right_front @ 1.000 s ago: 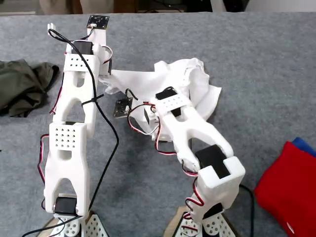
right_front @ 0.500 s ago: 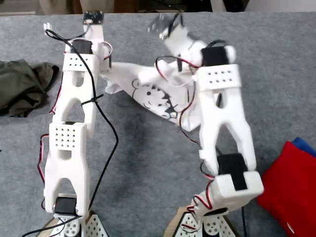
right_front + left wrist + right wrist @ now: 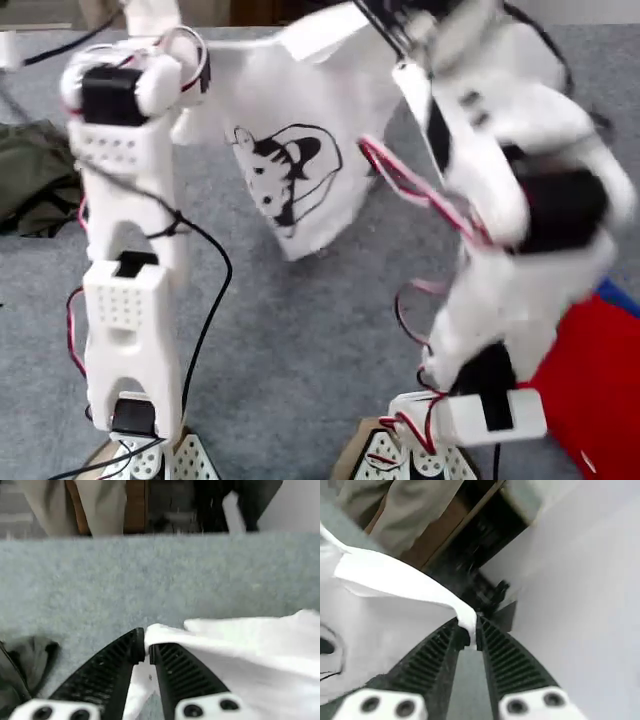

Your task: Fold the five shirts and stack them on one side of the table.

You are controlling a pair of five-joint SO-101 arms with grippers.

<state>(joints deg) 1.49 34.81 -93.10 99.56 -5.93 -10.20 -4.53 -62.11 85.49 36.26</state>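
The left fingers are closed on one upper edge of the white shirt, and the right fingers are closed on the other. The shirt hangs spread near the bench's far edge, and its hem seems to brush the surface. An olive shirt lies at the left edge and a red shirt at the right, with grey bench stretching between them.

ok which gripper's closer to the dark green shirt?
Left. The left gripper, shut on a corner of the white shirt, is close by the dark green shirt; the right gripper pinches the other corner, farther across the table.
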